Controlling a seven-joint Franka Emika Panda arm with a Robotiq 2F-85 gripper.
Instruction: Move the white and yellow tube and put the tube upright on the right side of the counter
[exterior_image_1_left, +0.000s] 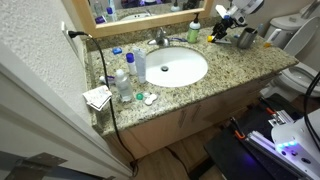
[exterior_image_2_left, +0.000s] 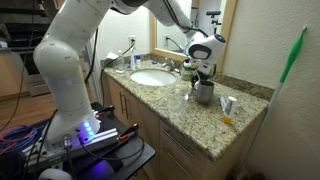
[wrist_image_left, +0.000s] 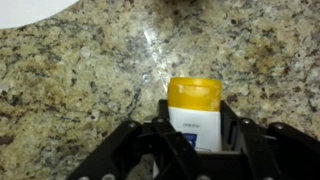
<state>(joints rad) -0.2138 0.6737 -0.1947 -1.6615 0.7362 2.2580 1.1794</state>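
My gripper (wrist_image_left: 195, 106) is shut on the white and yellow tube (wrist_image_left: 195, 92). In the wrist view the tube's yellow end points away from the camera, over the speckled granite counter (wrist_image_left: 80, 70). In both exterior views the gripper (exterior_image_1_left: 222, 28) (exterior_image_2_left: 203, 70) hangs just above the counter (exterior_image_1_left: 230, 62) (exterior_image_2_left: 190, 120) at the end beyond the white oval sink (exterior_image_1_left: 170, 67) (exterior_image_2_left: 150, 77). It is beside a metal cup (exterior_image_1_left: 245, 38) (exterior_image_2_left: 204, 93). The tube is too small to make out clearly in the exterior views.
A faucet (exterior_image_1_left: 160, 38) and a green bottle (exterior_image_1_left: 193, 30) stand behind the sink. Clear bottles (exterior_image_1_left: 122, 82) and small items crowd the counter's other end. A small white tube-like item (exterior_image_2_left: 228, 104) stands near the wall, with a yellow item (exterior_image_2_left: 226, 120) in front of it. A toilet (exterior_image_1_left: 295, 75) is beside the counter.
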